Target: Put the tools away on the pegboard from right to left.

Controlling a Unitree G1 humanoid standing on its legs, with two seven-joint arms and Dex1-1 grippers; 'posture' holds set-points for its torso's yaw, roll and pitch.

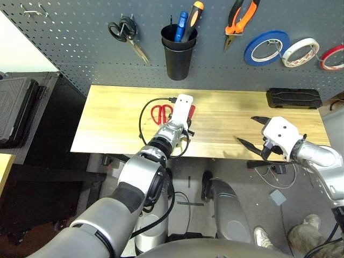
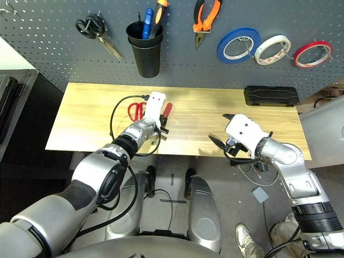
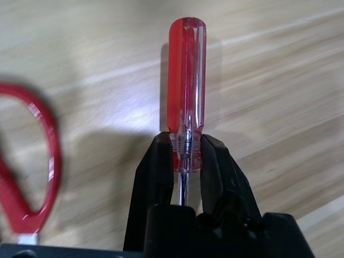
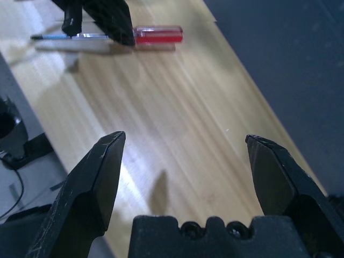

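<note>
The slim red-handled screwdriver (image 3: 186, 80) is just above the wooden table (image 1: 107, 123), and my left gripper (image 3: 186, 148) is shut on it where the handle meets the shaft. The red-handled scissors (image 1: 160, 113) lie just to its left on the table. On the pegboard (image 1: 80, 43), the orange-and-black pliers (image 1: 241, 19) hang at the upper right and the thin red tape ring (image 1: 333, 57) hangs at the far right. My right gripper (image 1: 245, 129) is open and holds nothing, hovering over the table's front right part; its wrist view shows the screwdriver (image 4: 158, 35) farther along the table.
Black-handled scissors (image 1: 124, 31), a black cup (image 1: 179, 48) holding blue and orange handles, a blue tape roll (image 1: 266, 47) and a white one (image 1: 300, 52) are on the board. A black case (image 1: 293, 98) lies at the table's back right. A black cable (image 1: 142, 115) loops from my left gripper back to its arm.
</note>
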